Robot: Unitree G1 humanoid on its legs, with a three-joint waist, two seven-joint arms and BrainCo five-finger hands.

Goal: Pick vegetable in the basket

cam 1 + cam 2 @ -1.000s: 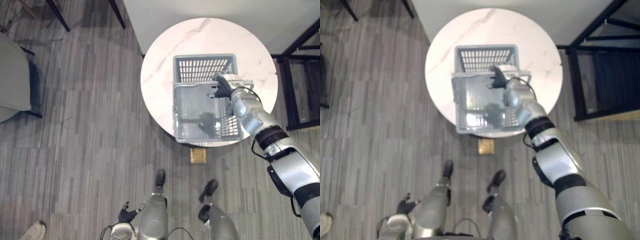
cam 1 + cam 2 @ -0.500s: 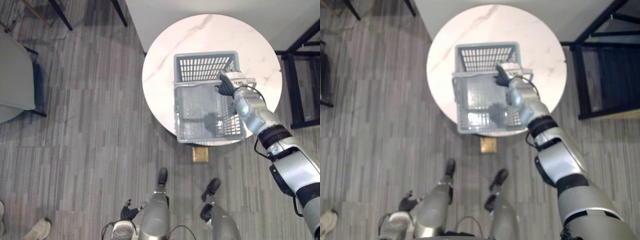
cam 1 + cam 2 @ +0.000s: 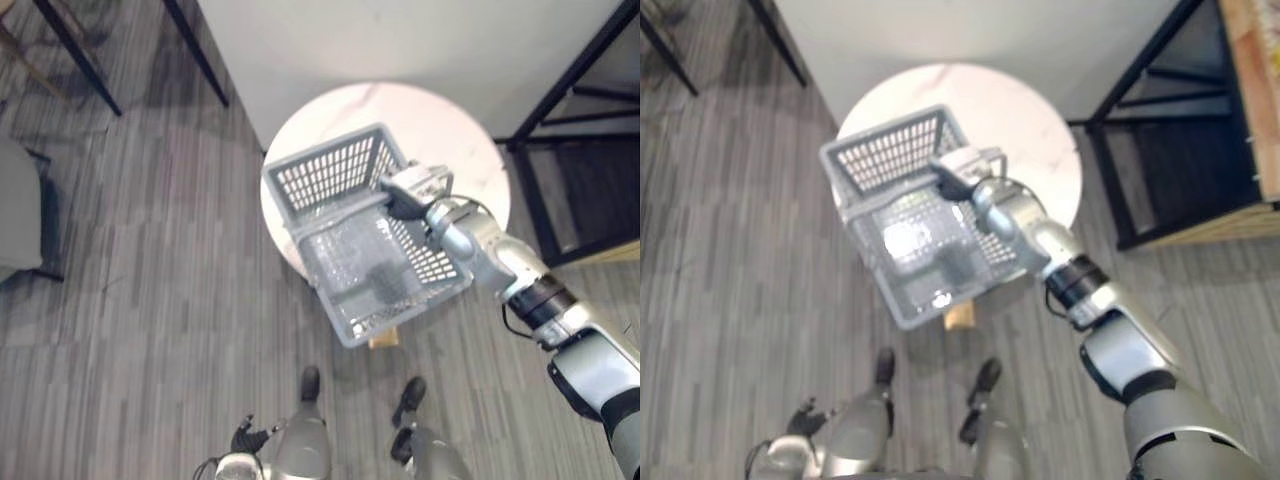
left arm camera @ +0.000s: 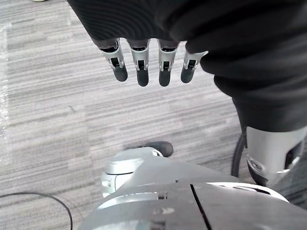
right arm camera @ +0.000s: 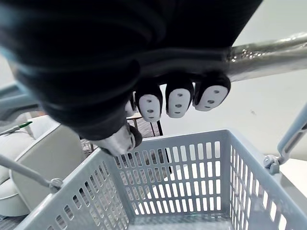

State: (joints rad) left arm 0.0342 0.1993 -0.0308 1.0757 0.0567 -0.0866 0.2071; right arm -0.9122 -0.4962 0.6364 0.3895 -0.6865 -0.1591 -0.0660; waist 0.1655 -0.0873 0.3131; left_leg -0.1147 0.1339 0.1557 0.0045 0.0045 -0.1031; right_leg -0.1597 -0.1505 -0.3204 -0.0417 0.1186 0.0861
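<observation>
1. Right wrist view puts the grey slatted basket (image 5: pixel 192 182) directly below the right hand (image 5: pixel 177 100). Its grid floor and walls look bare, with nothing lying inside.
2. In the same view the right hand's fingers are curled round the basket's silver handle (image 5: pixel 273 50), so the hand is clamped on the bar, not spread.
3. In the left eye view the basket (image 3: pixel 330 175) sits at the centre of the frame, and the right hand (image 3: pixel 405 195) is at its upper right corner.
4. What has changed: a second ago the basket stood square and level on the round marble desk (image 3: pixel 450 130). Now it is turned to a diagonal and tipped, and its near end hangs past the desk's lower left edge over the grey floor (image 3: pixel 150 300). The camera has swung too, but the basket's shift against the desk is real.
5. My judgement is that the basket is being lifted or dragged off the desk by its handle. Since the basket appears empty, collecting a vegetable in it still lies ahead.
6. In the left wrist view the left hand (image 4: pixel 142 67) hangs idle over the floor, with its fingers straight and holding nothing.
</observation>
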